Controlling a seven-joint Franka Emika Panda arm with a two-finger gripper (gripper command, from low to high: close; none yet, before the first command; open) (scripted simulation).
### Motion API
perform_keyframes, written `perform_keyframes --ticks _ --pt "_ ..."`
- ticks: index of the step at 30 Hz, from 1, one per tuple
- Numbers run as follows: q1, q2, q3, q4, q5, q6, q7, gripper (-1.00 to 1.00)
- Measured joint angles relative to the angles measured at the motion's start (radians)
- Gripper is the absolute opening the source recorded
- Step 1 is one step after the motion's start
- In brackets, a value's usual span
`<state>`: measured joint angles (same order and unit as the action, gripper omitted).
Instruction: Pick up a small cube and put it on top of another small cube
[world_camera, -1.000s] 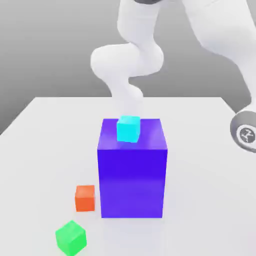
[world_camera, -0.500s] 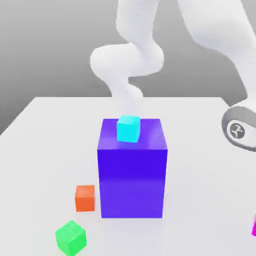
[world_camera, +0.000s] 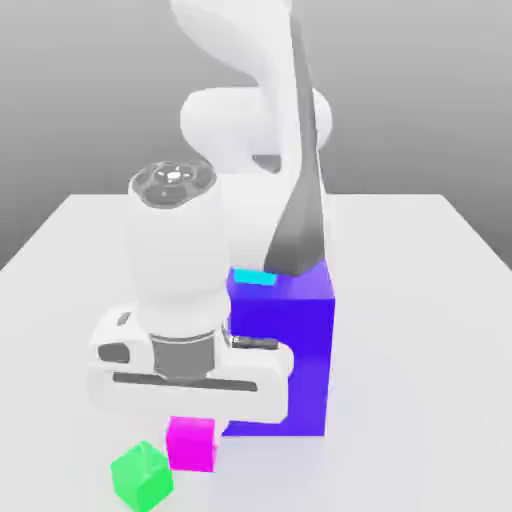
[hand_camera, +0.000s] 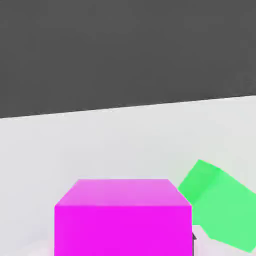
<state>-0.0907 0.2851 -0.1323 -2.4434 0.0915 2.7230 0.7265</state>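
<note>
Your arm's swung in since earlier, tool (world_camera: 191, 436) at the magenta cube (world_camera: 191, 445) near the green one (world_camera: 142, 478), can't tell if it's gripping, above a pale worktop (world_camera: 420, 400), grey backdrop (world_camera: 420, 90).

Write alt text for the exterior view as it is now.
A white robot arm reaches down with a magenta cube at its gripper, beside a green cube on a pale table. Behind the arm stands a large blue-purple block with a partly hidden cyan cube on top.

text/labels/signs — none readable | numbers/brands — none readable
</note>
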Motion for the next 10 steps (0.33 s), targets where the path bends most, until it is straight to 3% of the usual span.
perform_keyframes --ticks 6,10 --pt "-0.019 0.009 -0.012 -0.001 0.014 0.011 0.008 1.00" --pt "-0.012 -0.110 -0.038 -0.009 -0.031 -0.099 0.046 1.00"
